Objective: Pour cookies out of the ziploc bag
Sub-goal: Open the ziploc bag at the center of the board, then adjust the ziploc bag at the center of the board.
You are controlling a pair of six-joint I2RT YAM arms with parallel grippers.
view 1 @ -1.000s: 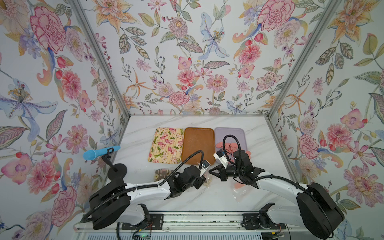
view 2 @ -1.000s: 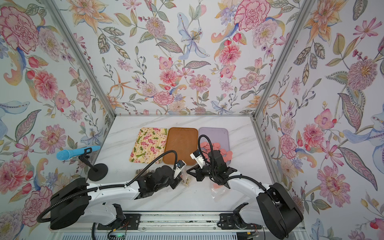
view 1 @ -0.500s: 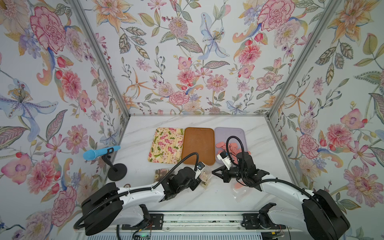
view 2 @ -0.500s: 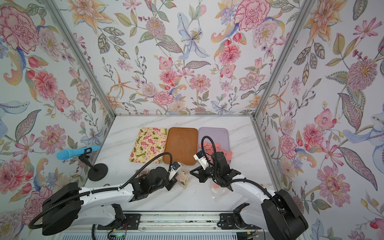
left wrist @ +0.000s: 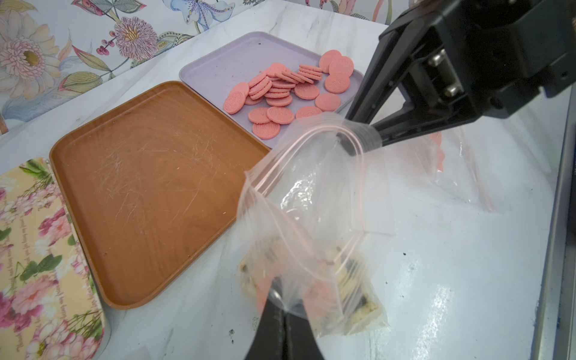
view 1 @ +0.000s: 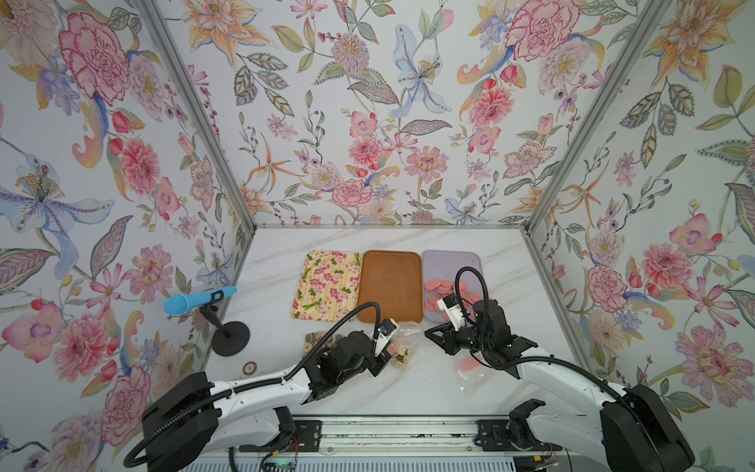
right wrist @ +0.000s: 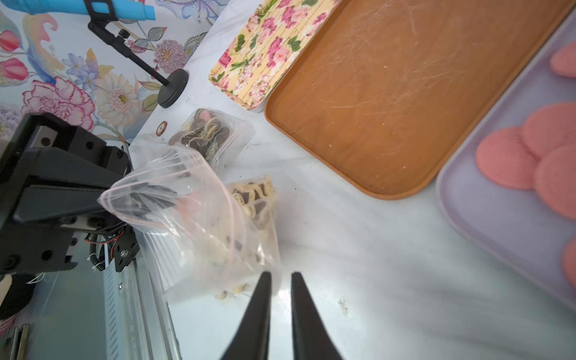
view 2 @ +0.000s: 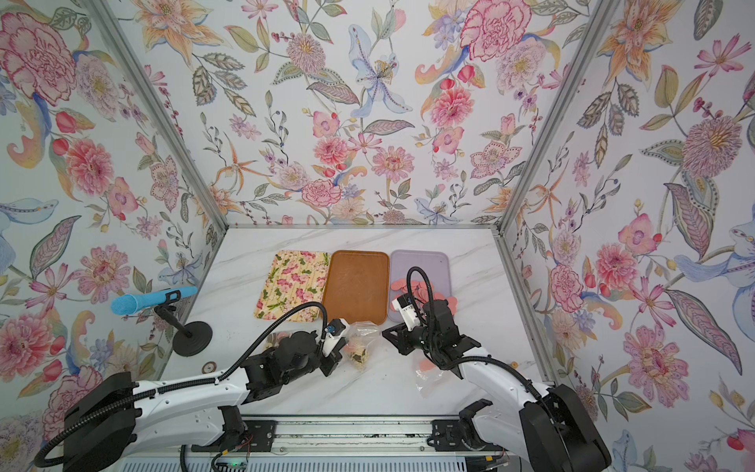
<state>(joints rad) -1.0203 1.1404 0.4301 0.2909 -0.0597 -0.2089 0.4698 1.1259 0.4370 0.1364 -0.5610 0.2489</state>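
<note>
Floral-papered walls (view 1: 367, 122) enclose a white marble table (view 1: 408, 241); twelve o'clock is taken as the back wall.

1. Floral tray (view 1: 327, 286), brown tray (view 1: 390, 286) and lilac tray (view 1: 449, 261): set in a row edge to edge at twelve o'clock, floral at the eleven o'clock end and lilac at the one o'clock end. The brown tray is bare and scratched.
2. Pink cookies (left wrist: 280, 90): flat rounds heaped on the lilac tray, toward its six o'clock half.
3. Ziploc bag (left wrist: 311, 202): clear with a pink zip rim, at table centre just off the brown tray's six o'clock edge, mouth lifted and pulled open.
4. Cookies (left wrist: 352, 280): cream and dark-brown pieces, bunched in the low end of the ziploc bag, which lies on the table.
5. Left hand (left wrist: 283, 311): closed, pinching the ziploc bag's lower film from eight o'clock.
6. Right hand (right wrist: 279, 276): reaching in from three o'clock, jaws a narrow gap apart with bare table showing between them; the bag's rim touches one finger (left wrist: 358, 137).
7. Second bag (right wrist: 212, 134): holds dark-brown rounds, lying at nine o'clock of the ziploc bag, partly behind the left arm.
8. Slack bag (view 1: 470, 378): a few pink pieces inside, at five o'clock under the right arm.
9. Blue microphone (view 1: 200, 298): on a black stand (view 1: 231, 338), at the table's nine o'clock edge.
10. Lone patterned round (view 1: 249, 368): at seven o'clock, near the stand.
</note>
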